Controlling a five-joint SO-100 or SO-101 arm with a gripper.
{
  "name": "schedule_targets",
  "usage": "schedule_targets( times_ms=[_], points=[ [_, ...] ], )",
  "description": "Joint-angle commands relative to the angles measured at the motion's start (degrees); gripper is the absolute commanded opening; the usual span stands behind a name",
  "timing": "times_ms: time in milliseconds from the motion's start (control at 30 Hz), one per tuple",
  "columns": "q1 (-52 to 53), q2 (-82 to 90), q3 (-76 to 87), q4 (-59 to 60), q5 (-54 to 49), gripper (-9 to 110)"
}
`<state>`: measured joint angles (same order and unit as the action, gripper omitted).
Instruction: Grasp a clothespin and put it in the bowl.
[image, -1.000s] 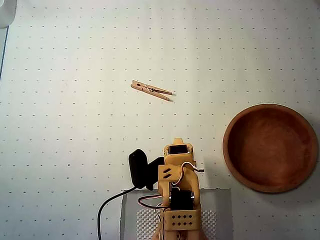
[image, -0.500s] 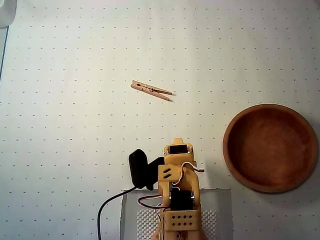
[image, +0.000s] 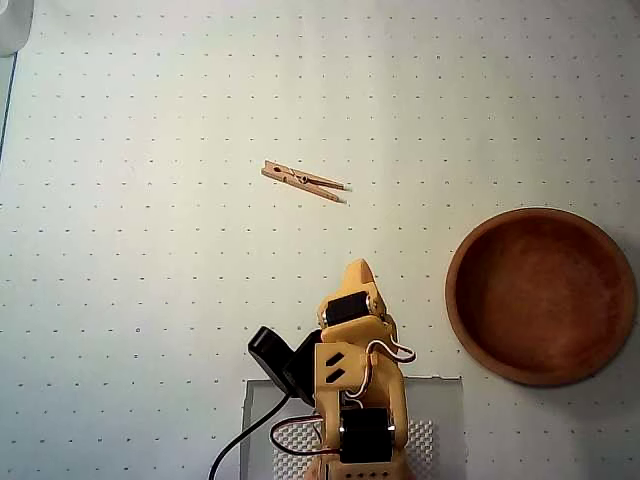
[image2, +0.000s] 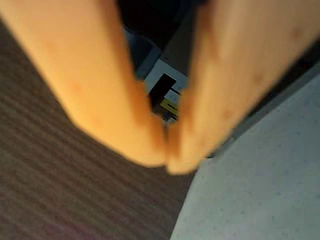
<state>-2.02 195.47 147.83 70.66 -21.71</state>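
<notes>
The overhead view shows one clothespin (image: 305, 182), one bowl (image: 541, 296) and one arm (image: 355, 385) on a white dotted mat (image: 150, 250). The clothespin lies flat on the mat, above and slightly left of the arm, its long axis running from upper left to lower right, well apart from both the arm and the bowl. The bowl, reddish-brown wood with a thick rim, stands at the right edge with nothing in it. Compared with half a second earlier, the arm has shifted: its pointed orange tip now reaches higher in the picture and leans slightly left, and the black camera module (image: 275, 352) on its left side sits lower; clothespin and bowl have not moved. The overhead view shows the fingertips; the wrist view does too. There the gripper (image2: 167, 160) fills the frame as two blurred orange fingers (image2: 100, 90) whose tips meet with no gap, holding nothing. Behind them the wrist view shows dark wood-grain table surface (image2: 60, 200) at left and the pale mat at lower right; neither the clothespin nor the bowl appears in it.
</notes>
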Motion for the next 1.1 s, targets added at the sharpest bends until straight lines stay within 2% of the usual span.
schedule_targets(
  times_ms=[0, 133, 300, 633, 867, 1067],
  points=[
    [0.0, -7.91, -9.93, 1.23, -1.85, -3],
    [0.0, -22.41, -19.07, 3.34, -7.91, -3],
    [-0.44, -38.41, -31.03, 7.38, -21.8, -3],
    [-0.62, -60.03, -41.48, 24.17, -48.08, -3],
    [-0.09, -68.2, -45.35, 28.21, -58.8, -3],
    [-0.7, -78.4, -50.71, 27.95, -62.67, -3]
  ],
)
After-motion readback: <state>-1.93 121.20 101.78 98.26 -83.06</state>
